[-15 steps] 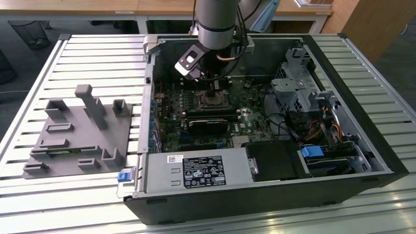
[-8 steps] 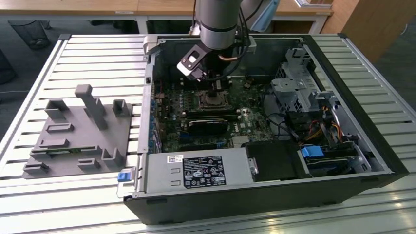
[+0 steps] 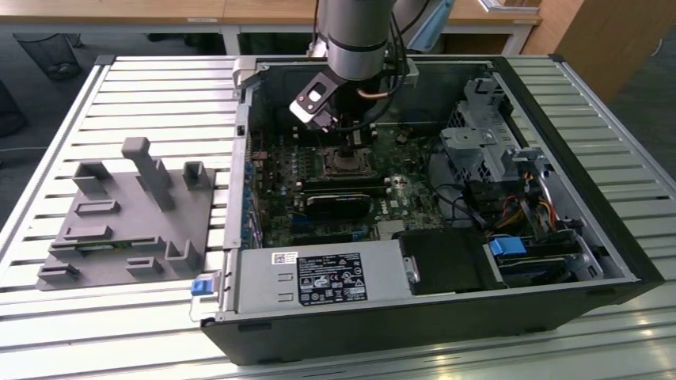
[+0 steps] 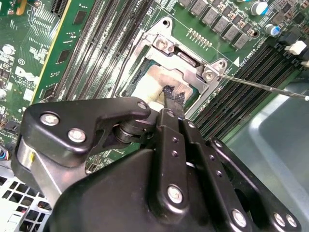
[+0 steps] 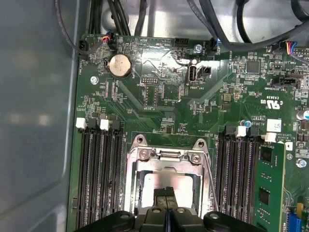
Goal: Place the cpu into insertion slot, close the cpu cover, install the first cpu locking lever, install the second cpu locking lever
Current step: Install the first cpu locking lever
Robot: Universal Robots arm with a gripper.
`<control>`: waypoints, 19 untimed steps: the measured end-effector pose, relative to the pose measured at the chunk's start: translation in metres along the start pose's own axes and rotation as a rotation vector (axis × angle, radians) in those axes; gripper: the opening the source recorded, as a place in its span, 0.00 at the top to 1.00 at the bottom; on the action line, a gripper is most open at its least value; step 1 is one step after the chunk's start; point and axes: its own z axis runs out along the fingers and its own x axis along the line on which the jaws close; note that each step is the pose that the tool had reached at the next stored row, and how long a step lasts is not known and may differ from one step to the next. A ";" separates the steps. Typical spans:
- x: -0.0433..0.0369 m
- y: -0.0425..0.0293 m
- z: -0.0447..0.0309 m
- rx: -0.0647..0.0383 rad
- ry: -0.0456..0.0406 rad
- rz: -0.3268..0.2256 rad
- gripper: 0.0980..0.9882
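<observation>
The cpu (image 5: 164, 180) lies in the insertion slot (image 3: 340, 163) on the green board, its pale metal top showing through the window of the cpu cover (image 5: 161, 155). The silvery cover lies flat over it. My gripper (image 5: 166, 192) is shut with nothing between the fingers. In both wrist views its tips (image 4: 173, 94) sit right at the cpu's top inside the cover window. A thin wire locking lever (image 4: 260, 87) juts out from one corner of the socket. In the first wrist view a lever (image 5: 210, 179) runs along one side of the socket. In the exterior view the gripper (image 3: 343, 131) hangs just above the socket.
Long black memory slots (image 5: 99, 179) flank the socket on both sides. A green card (image 5: 268, 186), a coin battery (image 5: 119, 65) and cables (image 5: 231, 29) lie nearby. The case holds a power supply (image 3: 317, 277) and a drive cage (image 3: 486, 150). A grey fixture (image 3: 132, 214) stands outside the case.
</observation>
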 end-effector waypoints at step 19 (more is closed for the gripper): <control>0.0003 0.0004 -0.0116 0.000 0.0002 0.000 0.97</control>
